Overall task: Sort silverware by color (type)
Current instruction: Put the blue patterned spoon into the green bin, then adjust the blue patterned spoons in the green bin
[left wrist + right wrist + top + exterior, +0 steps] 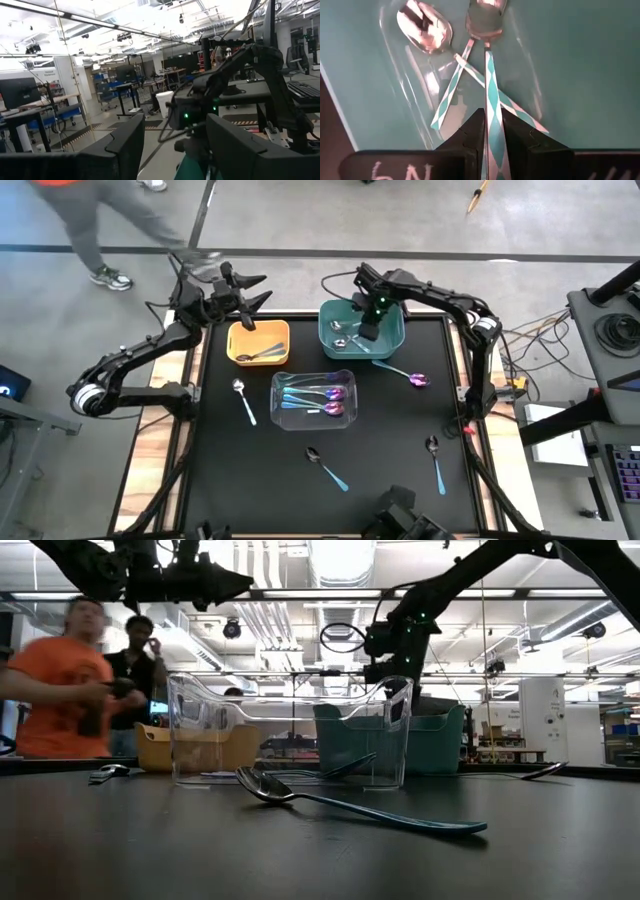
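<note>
My right gripper (pixel 366 328) hangs over the teal bin (pixel 392 340) at the far middle, pointing steeply down, shut on a silver-bowled spoon (pixel 486 30) with a teal-and-white diamond handle. Two more silver spoons (pixel 426 33) lie crossed on the bin's floor beneath it. My left gripper (pixel 247 288) is raised and open beyond the yellow bin (pixel 240 340), which holds two dark spoons (pixel 262 355). Loose spoons lie flat on the black table: one at left (pixel 243 400), two near the front (pixel 326 467) (pixel 435 460), and a purple-bowled one (pixel 405 373). My right gripper pinches the spoon's handle (pixel 493 117) between its two fingers, well away from the bowl. The fingers come from above, slanting down, and run along the handle. The spoon points away below them with its bowl down over the bin's floor; whether the bowl touches the floor, I cannot tell.
A clear bin (pixel 283 415) with purple-bowled spoons stands mid-table, in front of the yellow and teal bins. In the low view a spoon (pixel 350 805) lies close in front of this bin (pixel 290 730). Two people stand beyond the table's far left.
</note>
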